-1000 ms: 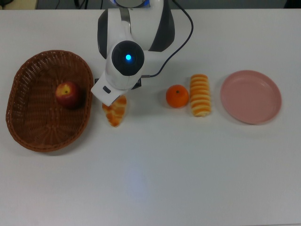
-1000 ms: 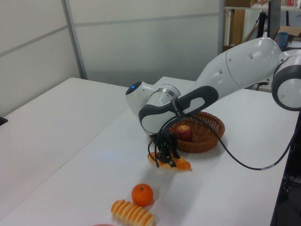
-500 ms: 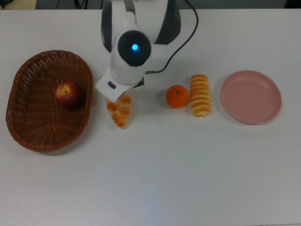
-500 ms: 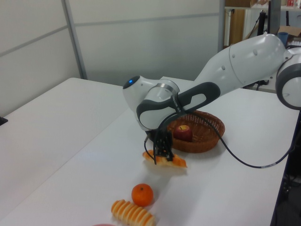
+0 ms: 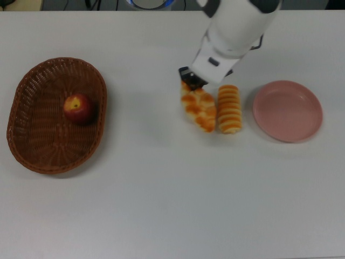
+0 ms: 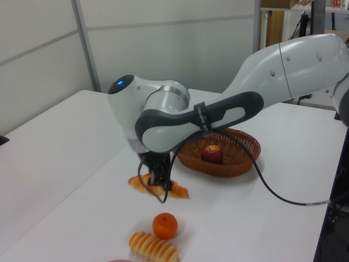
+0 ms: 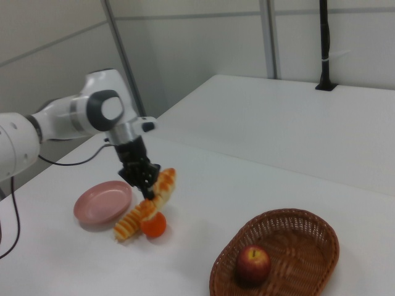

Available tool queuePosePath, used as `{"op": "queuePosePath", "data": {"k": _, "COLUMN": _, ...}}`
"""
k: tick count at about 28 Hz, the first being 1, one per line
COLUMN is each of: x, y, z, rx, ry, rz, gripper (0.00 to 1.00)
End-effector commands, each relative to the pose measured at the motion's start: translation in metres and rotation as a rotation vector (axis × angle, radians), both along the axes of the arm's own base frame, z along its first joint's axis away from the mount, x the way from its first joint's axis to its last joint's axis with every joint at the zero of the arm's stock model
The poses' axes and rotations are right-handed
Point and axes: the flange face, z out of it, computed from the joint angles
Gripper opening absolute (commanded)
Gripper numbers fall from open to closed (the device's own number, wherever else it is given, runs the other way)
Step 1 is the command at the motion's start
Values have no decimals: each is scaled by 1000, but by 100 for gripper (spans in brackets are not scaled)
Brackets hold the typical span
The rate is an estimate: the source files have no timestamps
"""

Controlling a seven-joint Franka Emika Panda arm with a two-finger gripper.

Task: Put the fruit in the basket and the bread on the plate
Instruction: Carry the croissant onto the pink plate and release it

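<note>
My gripper [image 5: 190, 83] is shut on the middle of the golden braided loaf [image 5: 198, 109] and holds it in the air. In the top view the loaf hangs just left of the striped roll [image 5: 229, 109] and covers the mandarin. The left view shows the loaf [image 6: 158, 187] above the table, with the mandarin [image 6: 164, 225] and the roll [image 6: 154, 248] lying nearer the camera. The pink plate [image 5: 287, 110] lies bare at the top view's right. The red apple [image 5: 77, 108] sits inside the wicker basket [image 5: 38, 145] at the top view's left.
The white arm [image 6: 218, 109] arches over the table from the basket side, and its black cable [image 6: 267, 185] droops toward the tabletop. Open white tabletop [image 5: 172, 205] fills the lower half of the top view.
The gripper has carried the braided loaf from beside the basket toward the top view's right. It now hangs over the mandarin, next to the striped roll.
</note>
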Motion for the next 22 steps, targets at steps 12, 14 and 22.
{"op": "queuePosePath", "data": {"k": 12, "x": -81, "y": 170, "z": -23, "rx": -36, "ry": -36, "rz": 136, "gripper": 0}}
{"op": "queuePosePath", "data": {"k": 14, "x": -82, "y": 178, "z": -27, "rx": -20, "ry": -49, "rz": 150, "gripper": 0}}
{"op": "queuePosePath", "data": {"k": 22, "x": -80, "y": 180, "z": -43, "rx": -32, "ry": -31, "rz": 178, "gripper": 36}}
